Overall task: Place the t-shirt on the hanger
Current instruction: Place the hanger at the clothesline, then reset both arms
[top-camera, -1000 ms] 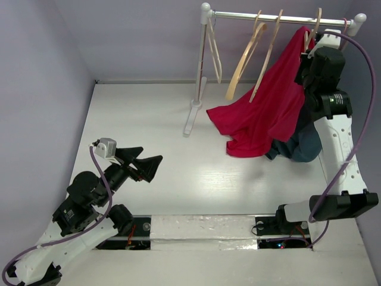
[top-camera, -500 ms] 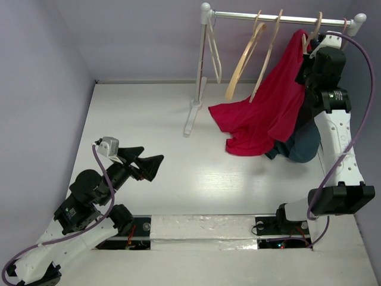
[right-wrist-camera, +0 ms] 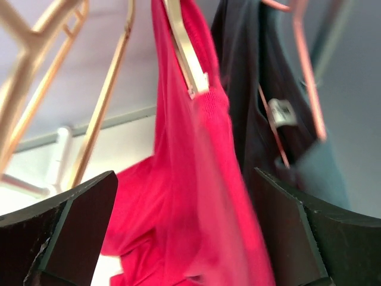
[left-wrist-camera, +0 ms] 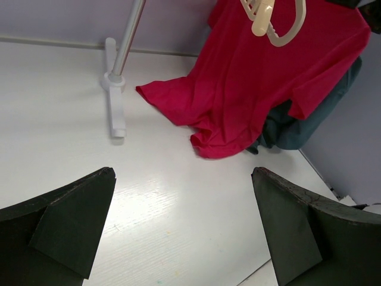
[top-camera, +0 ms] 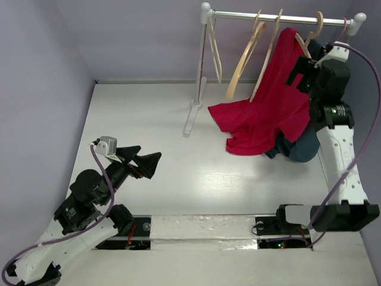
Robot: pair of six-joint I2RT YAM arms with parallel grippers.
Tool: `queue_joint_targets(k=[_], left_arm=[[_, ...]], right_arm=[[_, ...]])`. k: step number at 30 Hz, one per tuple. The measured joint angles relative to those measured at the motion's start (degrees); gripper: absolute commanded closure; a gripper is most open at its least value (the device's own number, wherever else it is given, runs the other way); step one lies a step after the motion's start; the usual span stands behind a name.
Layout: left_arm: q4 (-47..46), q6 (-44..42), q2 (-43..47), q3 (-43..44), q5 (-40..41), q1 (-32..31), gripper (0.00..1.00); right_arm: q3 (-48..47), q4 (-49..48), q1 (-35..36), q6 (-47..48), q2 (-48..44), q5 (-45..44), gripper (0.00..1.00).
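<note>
T-shirt: the crimson-red t-shirt (top-camera: 268, 113) hangs at the right end of the rack, high under the rail, and falls in a long slanted sheet.
Cloth: soft, with long folds; the lower part with one short sleeve lies spread and wrinkled on the white table (top-camera: 149, 119).
Hanger: the tan wooden hanger (top-camera: 315, 27) hooks over the rail; in the right wrist view one wooden arm (right-wrist-camera: 184, 53) goes down into the top of the red cloth (right-wrist-camera: 196, 196).
Right gripper: the right gripper (top-camera: 297, 71) is high beside the top of the shirt, jaws spread wide, the cloth between them but not pinched.
Behind it: a dark teal shirt (top-camera: 300, 146) hangs on a thin pink hanger (right-wrist-camera: 300, 65), just beside the red one.
Rack: the white rack (top-camera: 280, 18) also carries two free tan hangers (top-camera: 247, 59) and a thin white hanger (top-camera: 213, 42).
Left gripper: the left gripper (top-camera: 150, 156) hovers at mid height over the table, well apart from the shirt, jaws wide and holding nothing.
</note>
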State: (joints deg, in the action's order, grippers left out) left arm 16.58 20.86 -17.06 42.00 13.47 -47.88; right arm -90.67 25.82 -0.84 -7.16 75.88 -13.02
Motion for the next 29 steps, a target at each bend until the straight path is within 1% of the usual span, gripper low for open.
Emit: queue_joint_targets(k=[4,7,14,16,19,24,29], left_arm=[[0.0,0.0,-0.1,0.0,1.1,0.0,0.01],[0.0,0.0,-0.2,0.0,1.9,0.0,0.01],[0.5,0.8,-0.6,0.5,4.3,0.0,0.01],[1.2,1.0,-1.1,1.7,5.0,0.0,0.01],[1.7,1.1,-1.3,4.5,5.6,0.0,0.01],[0.9,1.6,-1.1,9.8,6.1,0.0,0.01],[0.5,2.9,-0.9,10.4,6.2,0.0,0.01]], right_arm=[[4.2,0.1,0.0,-2.4,-8.4,0.1,0.00],[7.3,-0.3,0.0,-4.3,-18.8,1.7,0.00],[16.7,1.3,0.0,-10.1,-43.3,10.7,0.00],[18.2,1.8,0.0,-11.6,-50.2,13.5,0.00],[18.7,2.7,0.0,-12.8,-58.5,15.1,0.00],[17.8,4.2,0.0,-13.2,-66.3,13.7,0.00],[20.7,6.0,0.0,-13.1,-68.5,12.1,0.00]])
